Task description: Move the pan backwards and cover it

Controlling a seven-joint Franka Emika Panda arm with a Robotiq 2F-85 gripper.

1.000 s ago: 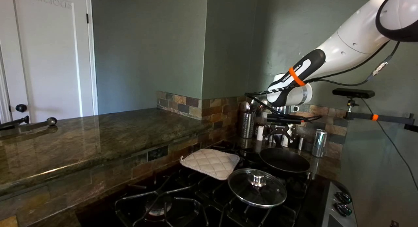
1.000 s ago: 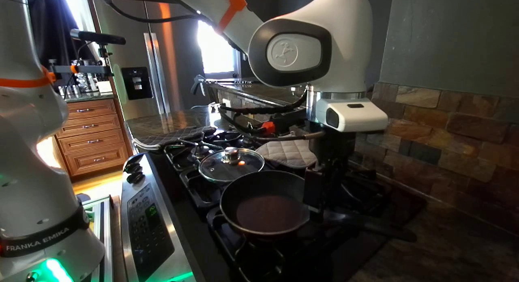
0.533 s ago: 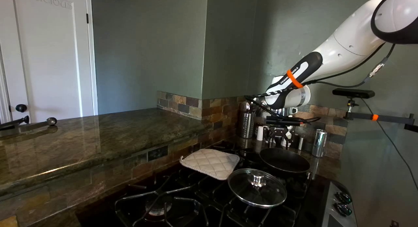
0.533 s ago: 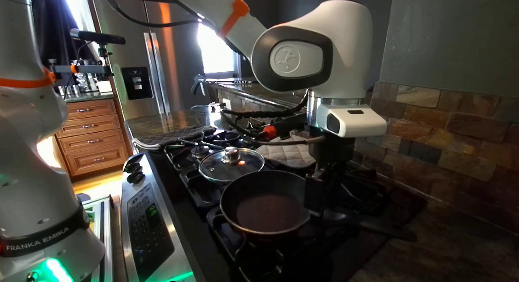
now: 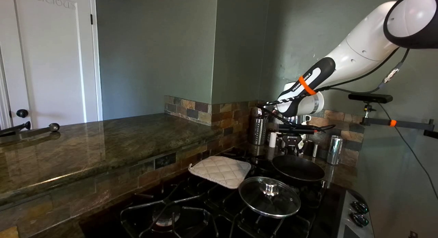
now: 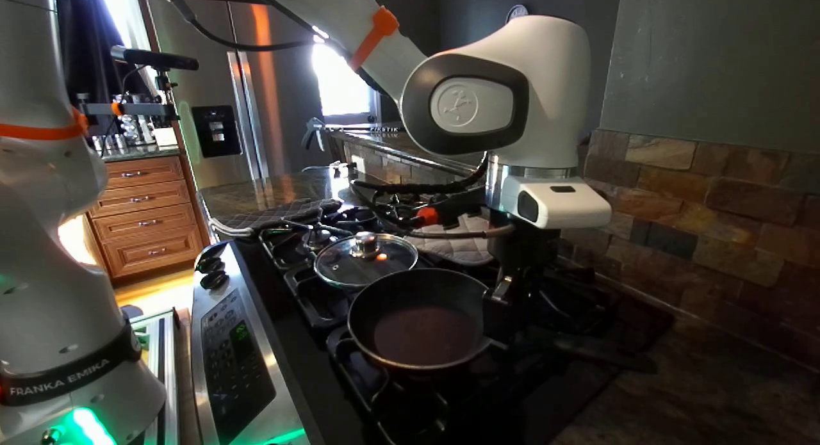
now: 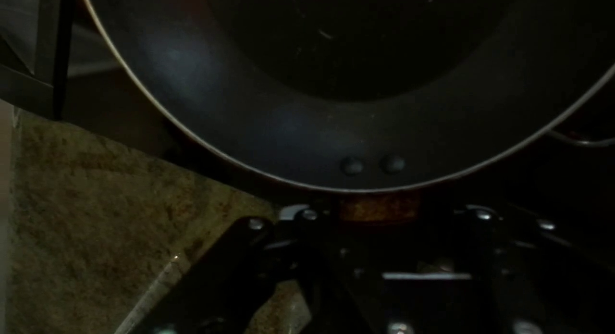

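Observation:
The dark round pan [image 6: 419, 333] rests on the stove grate, with its handle [image 6: 596, 352] pointing away past my gripper [image 6: 503, 320]. In the wrist view the rim of the pan [image 7: 288, 146] and two rivets fill the upper part. Just below that rim my gripper [image 7: 394, 214] has a finger on each side of the handle's root. The shadows there hide whether the pads touch it. Beside the pan lies a glass lid [image 6: 365, 262] with a shiny knob. An exterior view also shows the pan [image 5: 297, 167] behind the lid [image 5: 270, 198].
A pale quilted cloth [image 5: 220, 171] lies near the tiled wall, close to the lid. A steel utensil holder [image 5: 259, 130], small bottles and a silver can [image 5: 334, 149] stand behind the pan. The control panel [image 6: 240, 349] runs along the stove's front.
My gripper has come down toward the pan's handle and its jaws have drawn closer together. The handle looks slightly lower or darker beside the fingers; pan and lid stay in place.

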